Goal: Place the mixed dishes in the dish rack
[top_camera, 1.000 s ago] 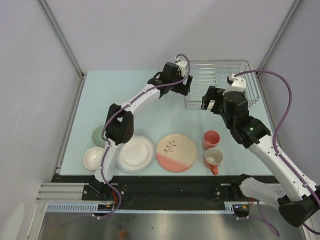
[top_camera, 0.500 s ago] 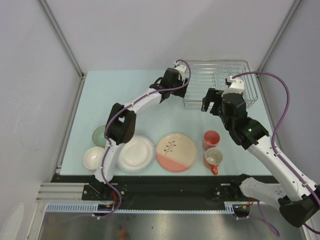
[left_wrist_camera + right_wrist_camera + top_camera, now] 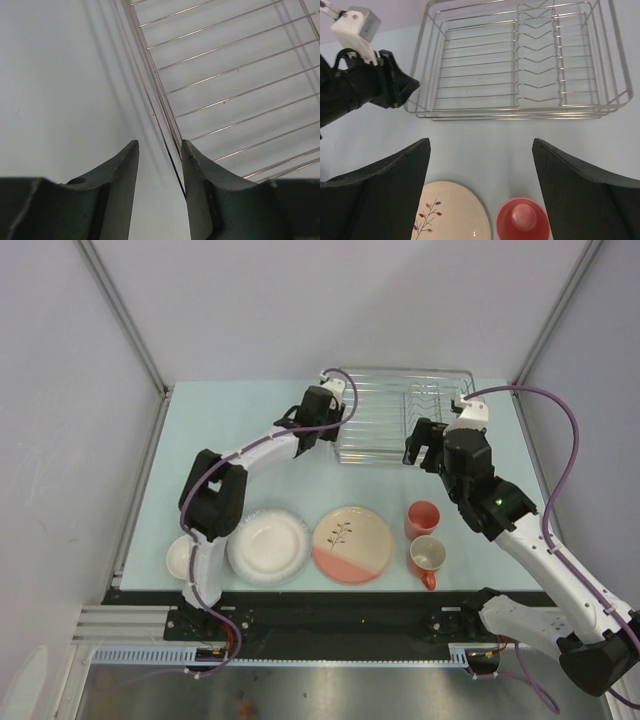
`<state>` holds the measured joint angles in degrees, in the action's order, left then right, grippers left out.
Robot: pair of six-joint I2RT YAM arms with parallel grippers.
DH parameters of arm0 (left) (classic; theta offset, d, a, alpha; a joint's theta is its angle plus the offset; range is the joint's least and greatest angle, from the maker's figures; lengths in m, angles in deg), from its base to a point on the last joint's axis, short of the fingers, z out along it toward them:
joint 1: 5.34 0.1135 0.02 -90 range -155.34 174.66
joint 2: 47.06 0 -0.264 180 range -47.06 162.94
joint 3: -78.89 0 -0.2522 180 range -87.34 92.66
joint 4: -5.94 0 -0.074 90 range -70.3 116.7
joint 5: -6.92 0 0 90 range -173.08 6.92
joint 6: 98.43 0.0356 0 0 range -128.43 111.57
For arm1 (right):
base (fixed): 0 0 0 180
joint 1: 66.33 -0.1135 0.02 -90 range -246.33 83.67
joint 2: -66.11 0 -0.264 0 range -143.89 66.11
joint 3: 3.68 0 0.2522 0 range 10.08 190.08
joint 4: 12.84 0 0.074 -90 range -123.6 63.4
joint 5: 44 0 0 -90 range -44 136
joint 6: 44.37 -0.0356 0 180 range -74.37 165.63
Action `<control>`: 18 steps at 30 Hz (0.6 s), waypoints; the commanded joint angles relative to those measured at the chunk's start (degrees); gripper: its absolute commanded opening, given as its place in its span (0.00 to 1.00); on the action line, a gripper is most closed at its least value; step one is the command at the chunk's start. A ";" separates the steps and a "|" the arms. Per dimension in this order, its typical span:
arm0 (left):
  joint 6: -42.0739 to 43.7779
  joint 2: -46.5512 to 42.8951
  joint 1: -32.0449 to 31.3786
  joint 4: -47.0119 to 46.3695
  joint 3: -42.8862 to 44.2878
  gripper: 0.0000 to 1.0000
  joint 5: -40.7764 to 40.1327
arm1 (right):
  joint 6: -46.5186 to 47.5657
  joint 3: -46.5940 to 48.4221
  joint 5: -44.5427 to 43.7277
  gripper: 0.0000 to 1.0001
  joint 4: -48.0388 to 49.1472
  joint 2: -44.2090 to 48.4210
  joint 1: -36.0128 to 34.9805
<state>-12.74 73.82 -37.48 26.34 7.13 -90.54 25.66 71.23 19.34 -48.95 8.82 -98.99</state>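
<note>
While the left gripper [image 3: 159, 165] pinches the dish rack [image 3: 400, 420] by its left rim wire at the table's far side, it should pull slowly and keep it flat. The right gripper [image 3: 480, 175] hangs wide open above the pink cup [image 3: 522, 218].

Pale blue table [image 3: 250, 430] — grey walls [image 3: 250, 310]

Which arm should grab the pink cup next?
Right, probably. The right gripper is open and free, with the pink cup just beneath it in its wrist view. The left gripper is at the dish rack, its fingers astride the rack's edge wire, far from the cup.
</note>
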 commanded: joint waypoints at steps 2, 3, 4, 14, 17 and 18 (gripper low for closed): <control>-1.30 -9.25 7.17 4.44 -8.33 0.44 -0.90 | -1.22 -0.85 -1.91 0.89 1.17 1.75 -0.29; -1.57 -10.56 8.14 4.61 -10.69 0.44 0.68 | -1.30 -0.94 -1.91 0.89 1.08 1.75 -0.38; -1.75 -12.67 10.06 4.96 -11.85 0.44 1.48 | -1.22 -1.03 -2.08 0.90 1.08 1.66 -0.29; 6.14 -25.33 14.03 6.11 -25.74 0.43 6.31 | -2.97 -2.00 -0.07 0.91 3.71 -0.97 -0.29; 8.35 -28.06 15.26 7.07 -28.46 0.30 11.66 | -3.50 -2.08 0.02 0.91 3.80 -1.85 -0.38; 8.71 -28.68 15.70 7.51 -29.25 0.25 12.81 | -3.50 -2.34 -0.15 0.91 3.89 -2.03 -0.38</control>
<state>-8.72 49.50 -22.88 32.68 -19.75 -84.57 23.50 69.24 19.54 -47.70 7.42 -98.99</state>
